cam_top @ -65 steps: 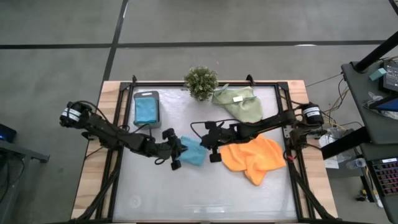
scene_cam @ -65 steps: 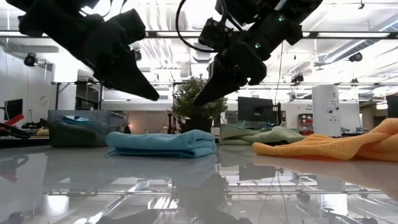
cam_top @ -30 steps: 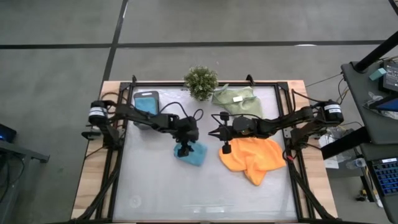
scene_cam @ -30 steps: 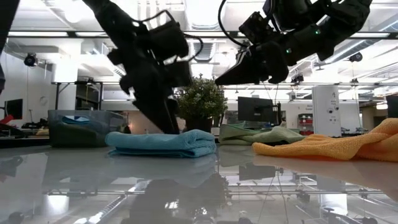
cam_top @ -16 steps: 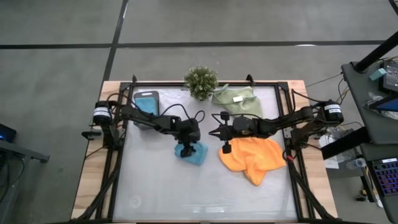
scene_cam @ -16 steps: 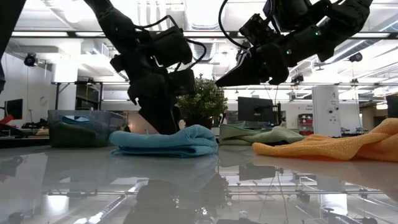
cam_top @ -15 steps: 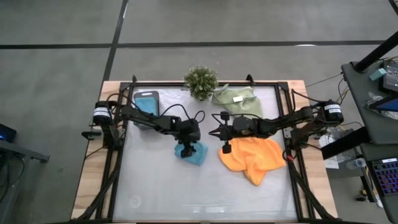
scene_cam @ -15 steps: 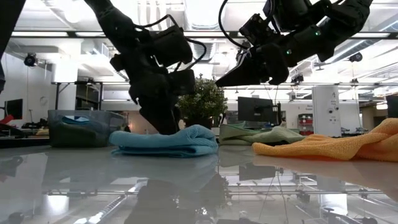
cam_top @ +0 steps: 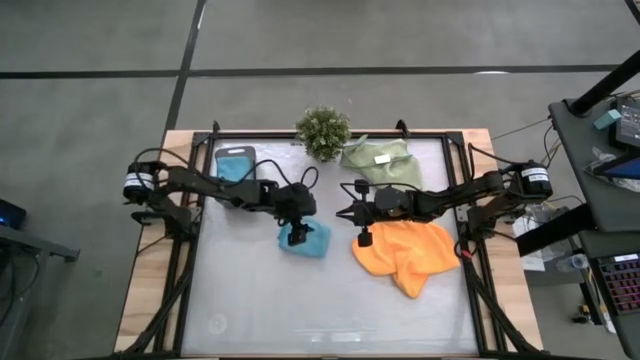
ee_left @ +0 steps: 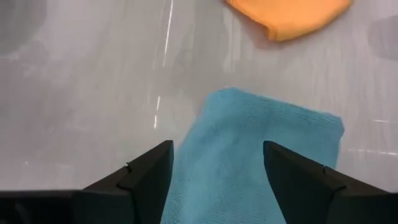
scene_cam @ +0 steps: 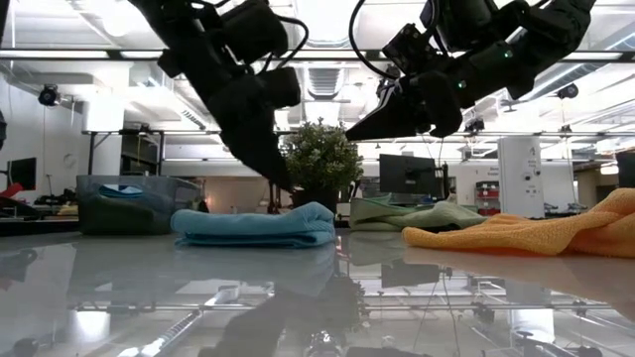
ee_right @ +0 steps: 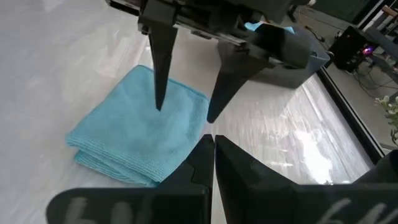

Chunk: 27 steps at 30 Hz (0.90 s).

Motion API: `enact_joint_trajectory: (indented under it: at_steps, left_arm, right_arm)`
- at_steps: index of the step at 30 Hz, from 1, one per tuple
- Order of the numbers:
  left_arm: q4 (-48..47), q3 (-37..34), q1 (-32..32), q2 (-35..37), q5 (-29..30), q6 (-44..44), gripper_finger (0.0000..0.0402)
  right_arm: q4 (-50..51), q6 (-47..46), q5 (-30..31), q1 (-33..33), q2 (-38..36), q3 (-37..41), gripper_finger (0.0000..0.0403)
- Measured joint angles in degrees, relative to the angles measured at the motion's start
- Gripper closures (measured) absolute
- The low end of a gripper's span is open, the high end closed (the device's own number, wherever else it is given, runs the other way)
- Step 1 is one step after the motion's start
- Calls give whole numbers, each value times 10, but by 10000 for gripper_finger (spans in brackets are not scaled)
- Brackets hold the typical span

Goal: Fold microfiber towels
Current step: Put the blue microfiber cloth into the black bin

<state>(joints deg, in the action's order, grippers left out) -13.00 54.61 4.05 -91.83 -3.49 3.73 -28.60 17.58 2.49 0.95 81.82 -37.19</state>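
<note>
Left gripper hangs right over the folded teal towel mid-table, fingers spread wide with nothing between them, tips just above the cloth's back edge. So the towel sits straight below and slightly forward of it, looks like a drop-and-pinch is all it needs. The towel's a neat squarish pad, no real long axis I can make out. Right gripper is just beside it, off to the towel's right, fingers pressed together and empty, hovering above the glass near the crumpled orange towel. Left arm's clearly closer. Dark grey tray with another teal cloth sits behind-left.
</note>
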Motion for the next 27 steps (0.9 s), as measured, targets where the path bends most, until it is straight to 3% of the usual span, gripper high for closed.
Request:
enact_joint_trajectory:
  at_steps: [8, 15, 20, 27]
  left_arm:
    - [4, -9, 1, -44, 10, -6, 100]
    - [22, -6, 1, -96, -23, -11, 95]
    - [22, -5, -7, -104, -9, -12, 132]
    - [21, -6, -20, -103, 13, -6, 231]
  right_arm:
    - [0, 0, 0, 0, 0, 0, 394]
    - [0, 0, 0, 0, 0, 1, 394]
    - [0, 0, 0, 0, 0, 1, 394]
    - [0, 0, 0, 0, 0, 1, 394]
